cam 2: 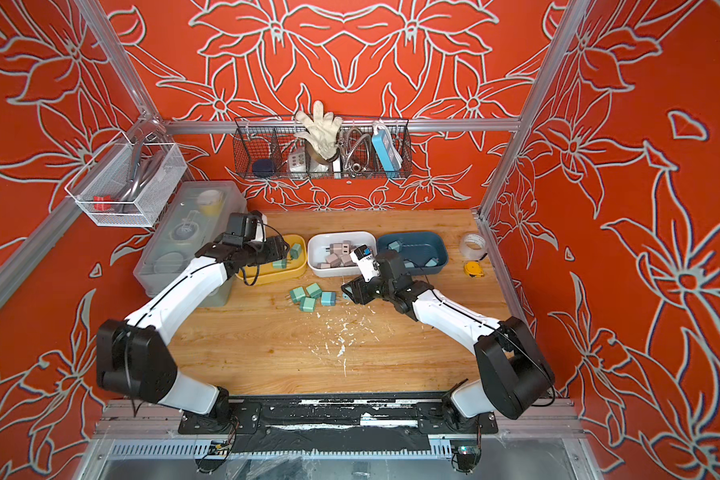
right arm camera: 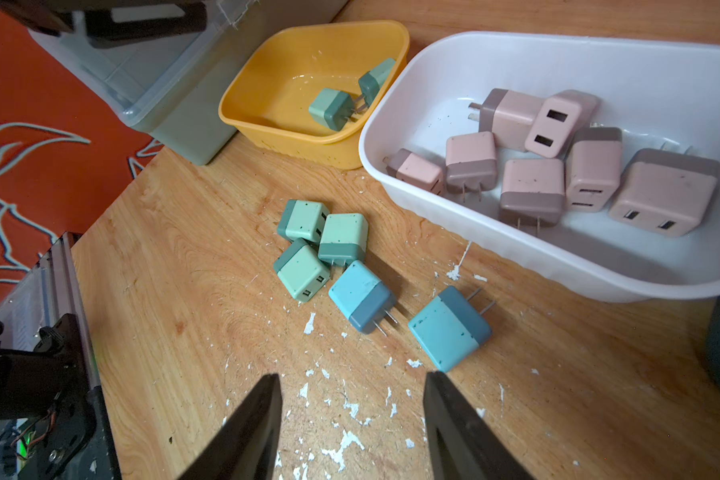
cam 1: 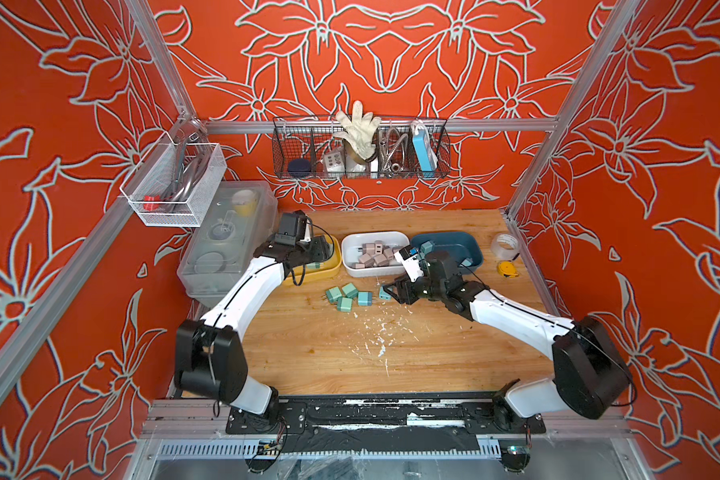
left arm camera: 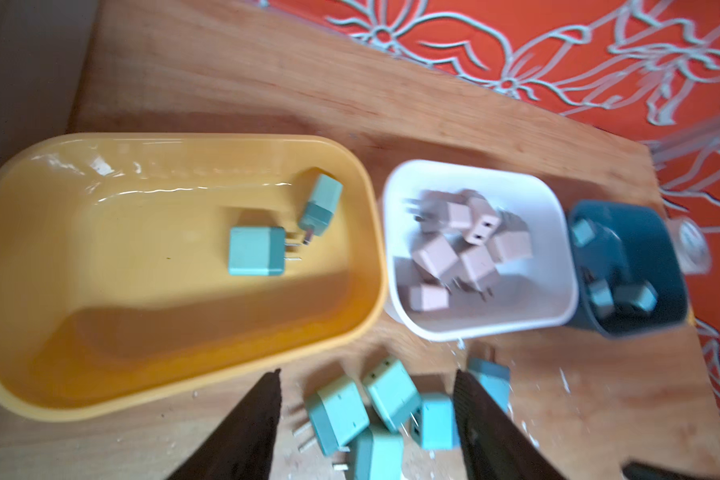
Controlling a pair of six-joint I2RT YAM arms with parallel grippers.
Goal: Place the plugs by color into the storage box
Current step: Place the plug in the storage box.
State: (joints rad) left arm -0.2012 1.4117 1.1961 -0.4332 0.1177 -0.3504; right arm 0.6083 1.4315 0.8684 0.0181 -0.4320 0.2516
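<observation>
Right now the left tool [left arm camera: 364, 374] hangs over the yellow tray [left arm camera: 38, 187], its fingers spread with nothing between them. Two green plugs [left arm camera: 256, 251] lie inside that tray, prongs nearly meeting, toward the end that neighbours the white tray [right arm camera: 516, 62]. The white tray holds seven pink plugs [right arm camera: 533, 191] in a loose heap, some on their sides, one with its two slots facing up. Next along the row sits the dark blue tray [cam 1: 460, 243], just beside the white one. A few blue plugs [left arm camera: 641, 297] lie in it, though the left wrist view is too blurred to count them surely.

On the bare counter [cam 1: 350, 353] in front of the trays, five plugs lie unsorted. Three loose green plugs [right arm camera: 344, 239] are packed together, a loose blue plug [right arm camera: 362, 297] sits tight against them, and a second blue plug [right arm camera: 449, 328] lies just beside it but apart, prongs pointing toward the white tray.

The right tool [right arm camera: 352, 378] hovers over the counter just short of that second blue plug, fingers parted and empty. White flecks [right arm camera: 346, 446] speckle the wood beneath it.

At the counter's right edge, a clear tape roll [cam 1: 504, 246] and a yellow tape measure [cam 1: 508, 269] lie near the dark blue tray. A clear lidded bin [cam 1: 225, 237] stands at the left, beside the yellow tray.
</observation>
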